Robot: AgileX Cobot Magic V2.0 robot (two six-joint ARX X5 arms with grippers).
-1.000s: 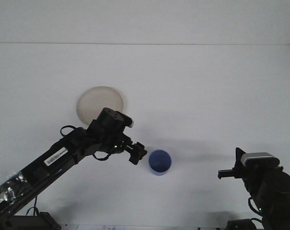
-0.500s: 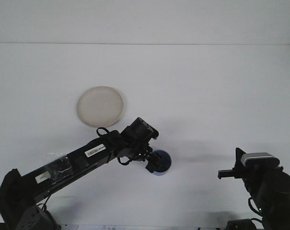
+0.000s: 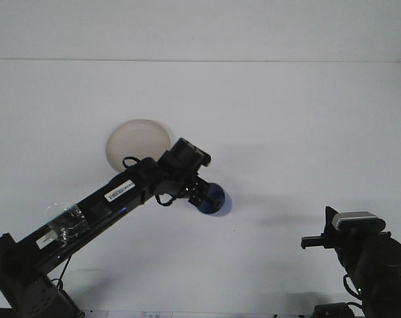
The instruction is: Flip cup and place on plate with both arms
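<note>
Beside plate (image 3: 138,146), left pincer (image 3: 201,195) seemingly gripping cup (image 3: 213,199)

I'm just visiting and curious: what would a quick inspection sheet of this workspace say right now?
Surface: white table, bare and clean.
Job's things: blue cup at the left gripper, seemingly tilted; pale round plate behind, partly hidden by the arm.
Clutter: nothing seen.
Grippers: left on the cup, jaws apparently closed on it; right gripper parked above the table, apart from everything.
Cables: black loops on the left arm's wrist.
Surroundings: plain white wall.

front view | high, facing forward over white table (image 3: 286,119) | wide | single view
</note>
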